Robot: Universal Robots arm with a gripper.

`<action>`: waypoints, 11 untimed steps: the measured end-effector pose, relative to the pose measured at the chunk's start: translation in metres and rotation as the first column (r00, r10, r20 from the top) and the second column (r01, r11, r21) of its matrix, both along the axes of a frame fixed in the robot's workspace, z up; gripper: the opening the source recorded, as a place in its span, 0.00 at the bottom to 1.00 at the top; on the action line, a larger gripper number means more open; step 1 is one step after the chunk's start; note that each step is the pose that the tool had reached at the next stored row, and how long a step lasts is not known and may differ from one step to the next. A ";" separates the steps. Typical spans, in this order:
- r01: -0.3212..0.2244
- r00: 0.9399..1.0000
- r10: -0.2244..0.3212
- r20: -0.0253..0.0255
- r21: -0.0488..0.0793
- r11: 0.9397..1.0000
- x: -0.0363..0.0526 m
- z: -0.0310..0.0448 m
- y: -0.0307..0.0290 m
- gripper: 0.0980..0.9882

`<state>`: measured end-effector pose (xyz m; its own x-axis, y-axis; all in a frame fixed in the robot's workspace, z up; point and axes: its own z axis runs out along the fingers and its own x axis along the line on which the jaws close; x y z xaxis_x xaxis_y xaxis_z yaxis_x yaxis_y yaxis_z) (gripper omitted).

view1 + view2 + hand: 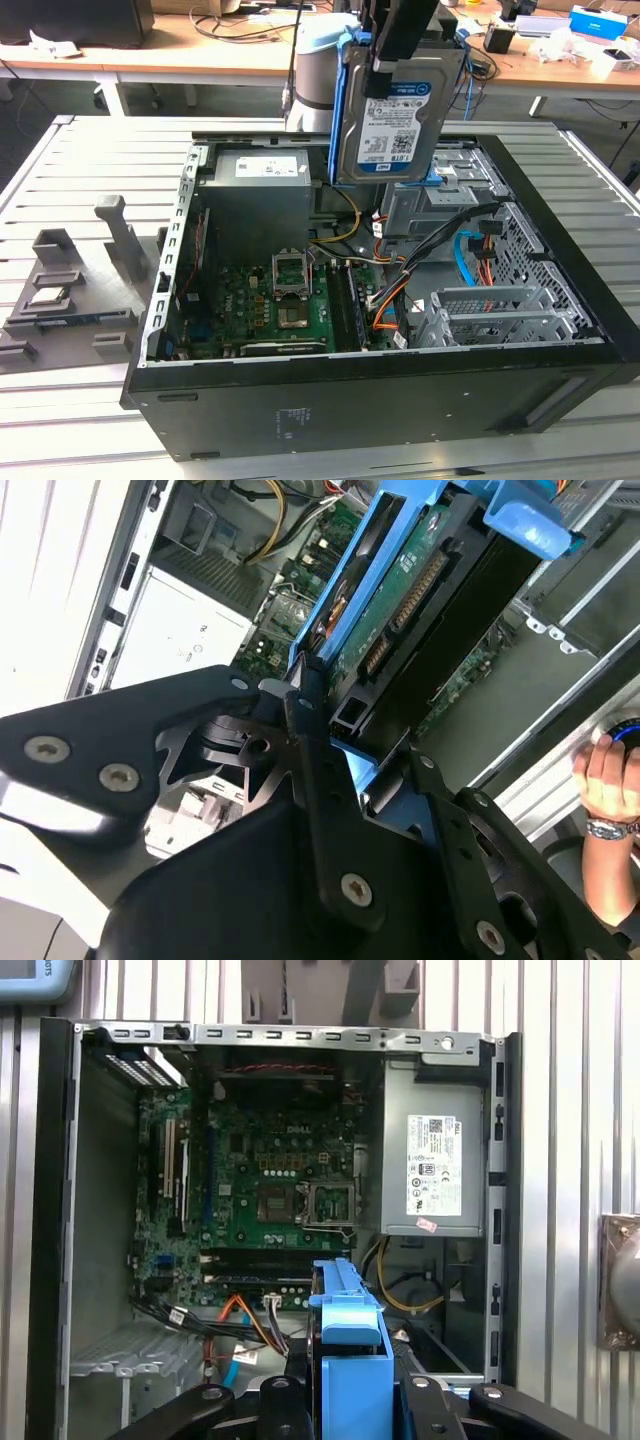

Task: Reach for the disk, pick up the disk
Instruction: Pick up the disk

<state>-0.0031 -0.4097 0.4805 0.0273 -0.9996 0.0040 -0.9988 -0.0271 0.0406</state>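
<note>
Exterior view: the disk (398,110) is held upright in the air above the open computer case (560,300), clear of the drive bays (470,175), label facing the camera, blue rail (340,110) along its edge on the exterior view's left. The claw (385,65) is clamped on its upper edge. The case rests on a slatted metal worktop (90,160). Both reach and pick-up are judged done; the disk is already lifted out.

Second wrist view: the claw (345,745) is seen closed on the disk (420,610), black fingers (310,730) pressed against the blue carrier, circuit-board side and connector exposed. The motherboard (300,590) lies well below. A person's hand (605,780) is seen at the frame edge, outside the case.

First wrist view: the blue carrier of the disk (350,1335) is seen end-on between the claw's linkages (345,1400), over the open case (60,1210), with the power supply (432,1160) and motherboard (260,1180) beneath. Nothing of the task is judged left except keeping the grip.
</note>
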 end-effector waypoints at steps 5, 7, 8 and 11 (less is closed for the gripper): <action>0.000 1.000 0.000 0.000 0.000 1.000 -0.0020 -0.0002 -0.0134 0.30; 0.000 1.000 0.000 0.000 0.000 1.000 -0.0027 -0.0004 -0.0213 0.30; 0.000 1.000 0.000 0.000 0.000 1.000 -0.0029 -0.0005 -0.0256 0.30; 0.000 1.000 0.000 0.000 0.000 1.000 -0.0033 -0.0009 -0.0394 0.30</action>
